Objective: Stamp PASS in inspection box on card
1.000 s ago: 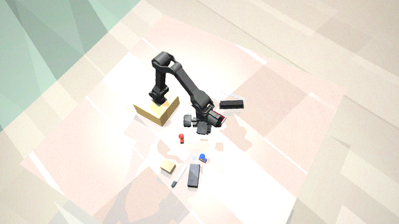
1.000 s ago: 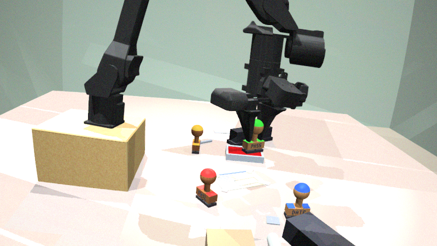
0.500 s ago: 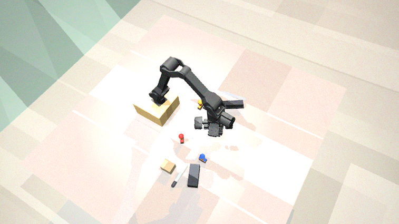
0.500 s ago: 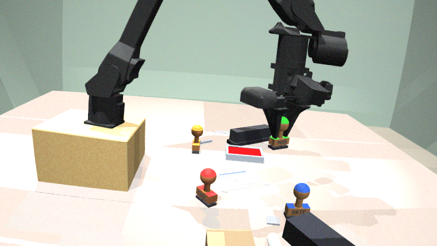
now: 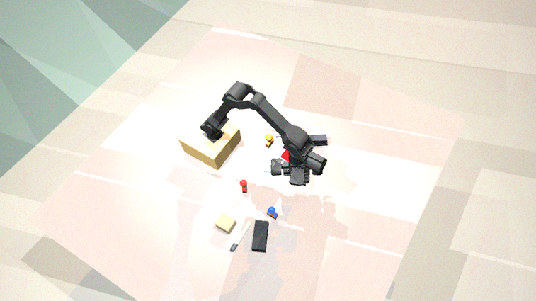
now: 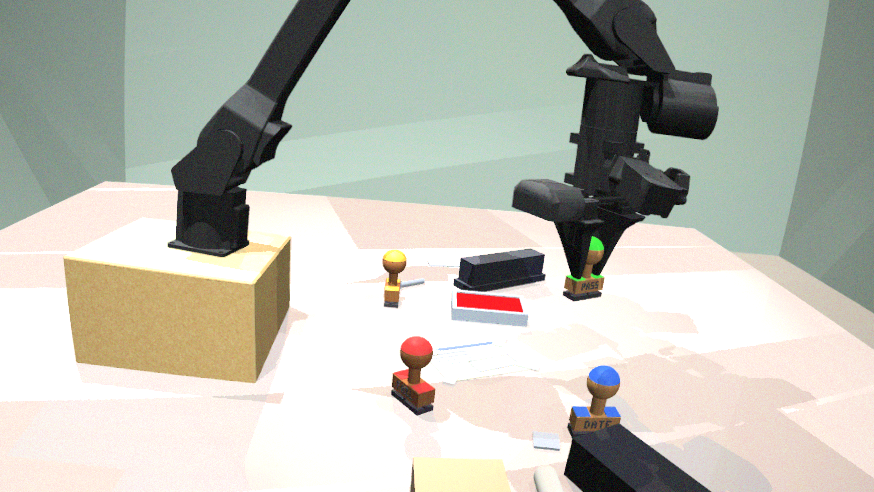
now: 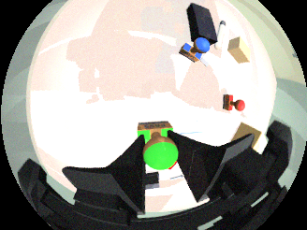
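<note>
My gripper (image 6: 588, 268) (image 7: 156, 136) is shut on the PASS stamp (image 6: 584, 286) (image 7: 160, 155), which has a green-topped knob and hangs upright, rubber down. In the exterior view it shows to the right of the ink pad (image 6: 489, 302) (image 5: 285, 155), a grey tray with a red surface. How high its rubber is above the bench is hard to tell. The card (image 6: 477, 361) lies in front of the pad, badly washed out by glare; its inspection box and any print cannot be made out. In the top view the arm hides the stamp, and most of the card is lost in glare.
A yellow stamp (image 5: 268, 140) (image 6: 393, 262), a red stamp (image 5: 243, 183) (image 6: 415, 353) (image 7: 240, 105) and a blue DATE stamp (image 5: 271, 210) (image 6: 603, 383) (image 7: 201, 45) stand around. A dark long object (image 5: 319, 139) (image 6: 501, 267) lies behind the pad. A black block (image 5: 260, 236), tan block (image 5: 225, 223) and marker (image 5: 242, 234) lie in front.
</note>
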